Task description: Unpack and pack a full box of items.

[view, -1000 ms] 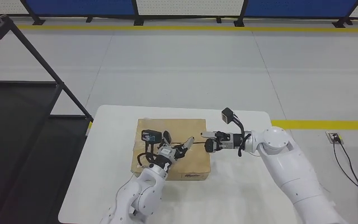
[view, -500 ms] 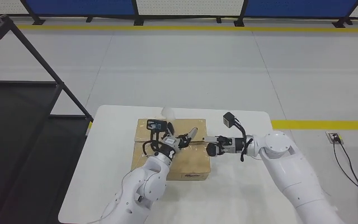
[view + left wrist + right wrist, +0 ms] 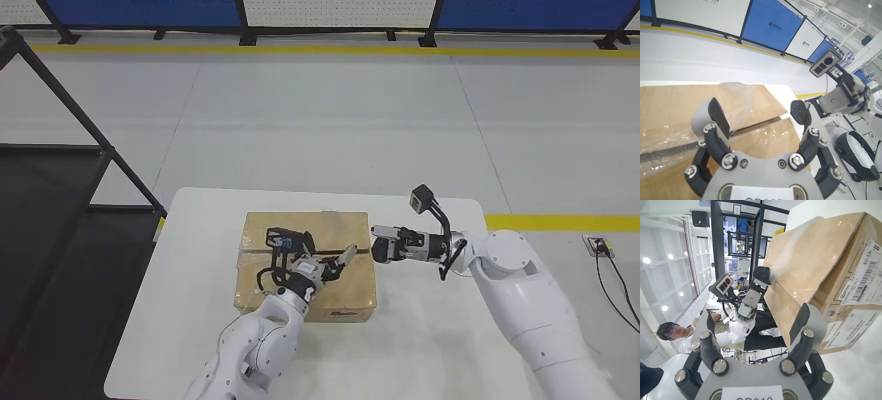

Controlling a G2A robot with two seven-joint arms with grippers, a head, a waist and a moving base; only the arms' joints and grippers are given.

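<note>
Cardboard box (image 3: 350,285) on desk (image 3: 430,340); above its top, left tool (image 3: 761,115) spread apart; at 3 o'clock, right tool (image 3: 374,246) likewise apart.

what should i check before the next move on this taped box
1. Left gripper open: ok, fingers spread over the box top.
2. Right gripper open: ok, beside the box's edge, holding nothing.
3. Seam free of clear tape: not ok, tape lies across it, one end lifted.
4. Flaps open: not ok, only slightly parted at one end.
5. Box flat on the table: ok.
6. Contents: cannot tell, the flaps hide them.
</note>
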